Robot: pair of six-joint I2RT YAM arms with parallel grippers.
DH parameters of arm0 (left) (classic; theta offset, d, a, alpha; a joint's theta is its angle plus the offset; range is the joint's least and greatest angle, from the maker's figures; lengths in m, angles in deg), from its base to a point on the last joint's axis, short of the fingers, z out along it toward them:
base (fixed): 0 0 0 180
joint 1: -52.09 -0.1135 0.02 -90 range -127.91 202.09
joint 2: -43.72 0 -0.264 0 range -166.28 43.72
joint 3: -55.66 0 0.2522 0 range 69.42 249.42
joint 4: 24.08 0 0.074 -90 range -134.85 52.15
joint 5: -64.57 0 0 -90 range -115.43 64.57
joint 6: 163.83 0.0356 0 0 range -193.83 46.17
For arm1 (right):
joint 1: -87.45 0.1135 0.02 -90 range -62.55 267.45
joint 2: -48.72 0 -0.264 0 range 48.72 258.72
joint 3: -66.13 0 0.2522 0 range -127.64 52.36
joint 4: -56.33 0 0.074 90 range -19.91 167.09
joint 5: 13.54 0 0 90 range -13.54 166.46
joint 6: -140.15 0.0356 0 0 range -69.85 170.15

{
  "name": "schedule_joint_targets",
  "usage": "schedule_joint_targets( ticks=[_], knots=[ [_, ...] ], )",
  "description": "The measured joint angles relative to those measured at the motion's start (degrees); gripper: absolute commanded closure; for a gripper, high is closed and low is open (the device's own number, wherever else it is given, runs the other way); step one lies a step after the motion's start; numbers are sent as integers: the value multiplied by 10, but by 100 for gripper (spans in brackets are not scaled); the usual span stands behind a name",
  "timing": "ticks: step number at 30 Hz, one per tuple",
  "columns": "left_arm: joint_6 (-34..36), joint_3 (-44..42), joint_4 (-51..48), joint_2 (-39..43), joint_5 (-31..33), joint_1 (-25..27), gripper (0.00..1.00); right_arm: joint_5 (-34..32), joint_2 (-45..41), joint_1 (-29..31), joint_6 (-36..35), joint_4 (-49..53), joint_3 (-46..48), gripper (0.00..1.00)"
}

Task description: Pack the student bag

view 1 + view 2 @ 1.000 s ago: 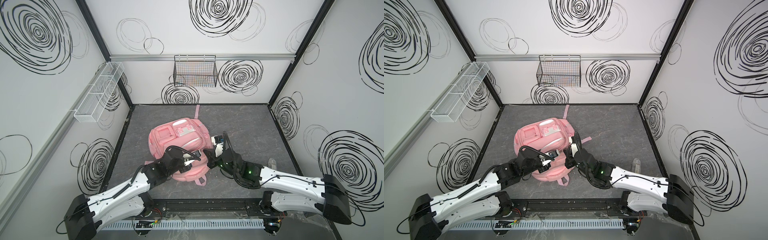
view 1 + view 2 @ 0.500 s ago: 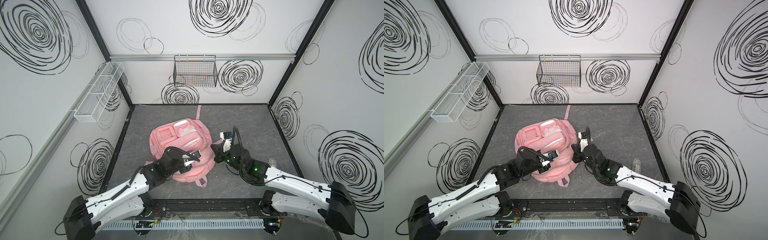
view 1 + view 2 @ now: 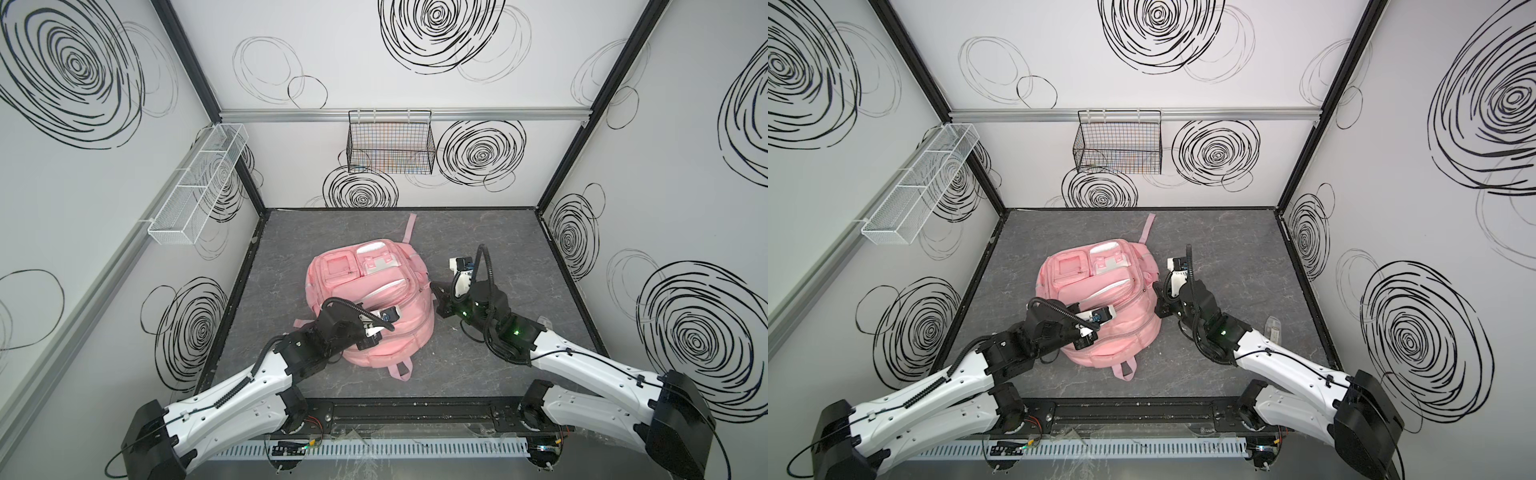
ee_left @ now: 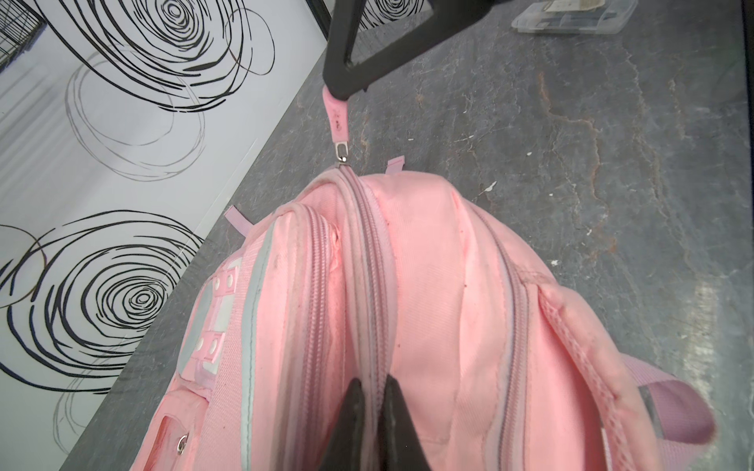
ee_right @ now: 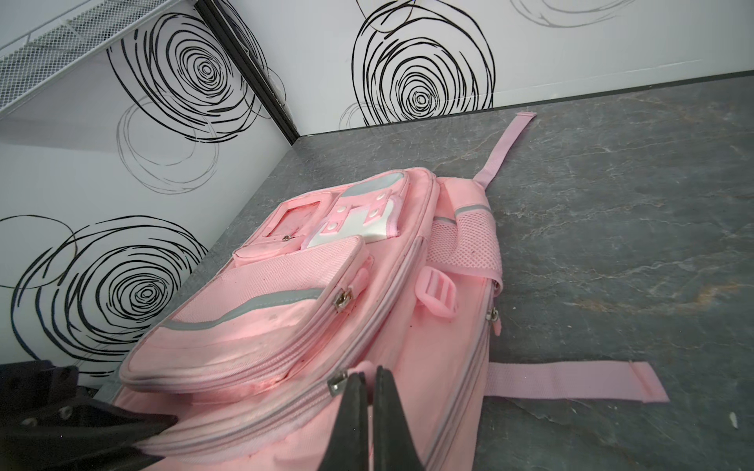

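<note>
Right jaws dragged zip pull (image 4: 337, 114) out past bag (image 3: 411, 332) side, clenched on it | left jaws pinch bag's zip seam | bag mid-counter (image 3: 498, 232) | step: zipping shut, looks done | next: release right jaws only.

On the desk (image 3: 478, 232), under the left hand (image 4: 370, 377) and just left of the right hand (image 5: 367, 375): student bag (image 3: 353, 291), lying front up. At the right hand's tips, off the bag's right side: a zipper pull (image 4: 338, 114). Right of the right hand, well apart, on the desk: a clear case (image 3: 1273, 326). Far beyond both hands, on the back wall: a wire basket (image 3: 390, 149). Left of the left hand, up on the side wall: a mesh tray (image 3: 199, 183).
</note>
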Motion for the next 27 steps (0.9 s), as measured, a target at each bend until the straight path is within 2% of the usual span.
schedule_joint_targets(
  ticks=[2,9,14,18,22,24,27],
  knots=[
    [3,-7,-2,12,-9,-2,100,3,8,-10,-3,-13,6,100],
    [12,-15,-37,33,-28,-10,100,-61,43,-59,-13,-44,15,100],
    [13,-15,-37,34,-38,-18,100,-41,74,-66,-19,-56,17,99],
    [14,-15,-37,34,-44,-23,100,78,78,-79,-54,-68,17,58],
    [14,-15,-37,34,-52,-29,100,197,72,-101,-58,-104,38,40],
    [14,-15,-37,34,-55,-33,100,246,73,-110,-46,-116,49,34],
    [14,-15,-37,34,-60,-38,100,314,88,-117,-34,-131,55,32]
  ],
)
